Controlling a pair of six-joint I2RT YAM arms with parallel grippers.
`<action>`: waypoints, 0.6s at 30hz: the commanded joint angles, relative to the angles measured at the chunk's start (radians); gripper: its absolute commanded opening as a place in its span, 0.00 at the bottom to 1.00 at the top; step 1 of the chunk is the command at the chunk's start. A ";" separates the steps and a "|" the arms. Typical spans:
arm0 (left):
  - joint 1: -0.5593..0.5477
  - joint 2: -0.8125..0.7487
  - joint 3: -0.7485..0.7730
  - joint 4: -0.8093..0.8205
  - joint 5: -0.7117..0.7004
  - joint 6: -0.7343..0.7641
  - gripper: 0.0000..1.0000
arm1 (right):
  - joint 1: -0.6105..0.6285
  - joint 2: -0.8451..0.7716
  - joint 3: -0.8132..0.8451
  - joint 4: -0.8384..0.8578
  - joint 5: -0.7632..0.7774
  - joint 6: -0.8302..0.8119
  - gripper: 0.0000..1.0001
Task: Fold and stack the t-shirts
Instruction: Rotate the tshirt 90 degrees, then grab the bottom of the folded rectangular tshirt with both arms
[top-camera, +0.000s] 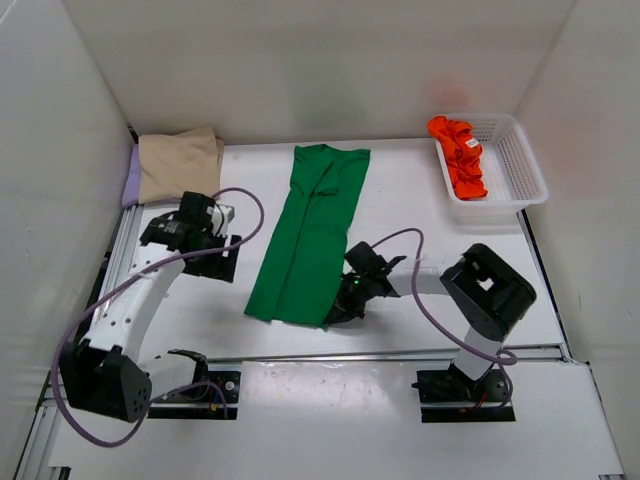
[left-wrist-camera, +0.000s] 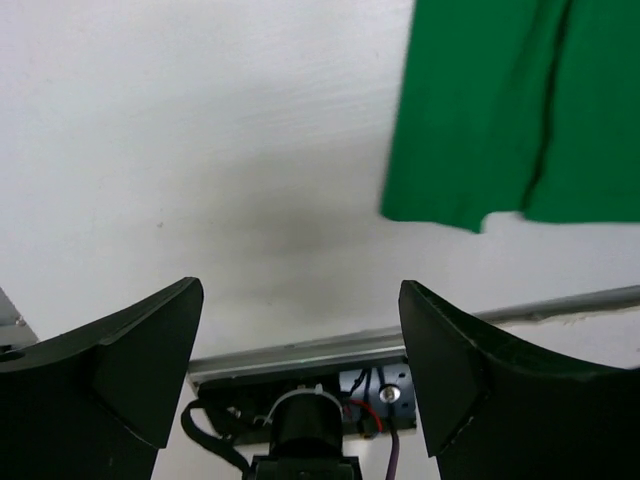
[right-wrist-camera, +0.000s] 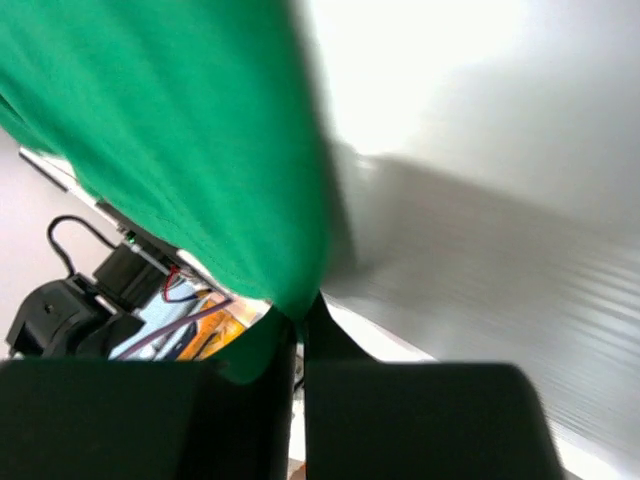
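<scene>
A bright green t-shirt (top-camera: 310, 235) lies folded lengthwise into a long strip in the middle of the table. My right gripper (top-camera: 338, 312) is shut on its near right corner, and green cloth (right-wrist-camera: 190, 150) runs up from between the closed fingers. My left gripper (top-camera: 188, 240) stands open to the left of the strip, with only bare table between its fingers (left-wrist-camera: 140, 350); the shirt's near left corner (left-wrist-camera: 500, 110) shows beyond them. A folded beige t-shirt (top-camera: 178, 163) rests at the far left on a lilac t-shirt (top-camera: 130, 175). An orange-red t-shirt (top-camera: 460, 152) lies crumpled in the basket.
A white mesh basket (top-camera: 515, 165) stands at the far right corner. White walls close in the table on three sides. A metal rail (top-camera: 400, 355) crosses the table near the arm bases. Purple cables loop from both arms.
</scene>
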 joint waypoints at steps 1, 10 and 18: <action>-0.095 0.070 0.029 -0.049 -0.034 0.000 0.89 | -0.078 -0.053 -0.092 -0.137 0.034 -0.110 0.00; -0.535 0.299 0.152 0.121 0.028 0.000 0.89 | -0.216 -0.243 -0.251 -0.295 0.006 -0.495 0.00; -0.382 0.362 -0.097 0.222 0.367 0.000 0.83 | -0.250 -0.308 -0.241 -0.304 -0.037 -0.600 0.28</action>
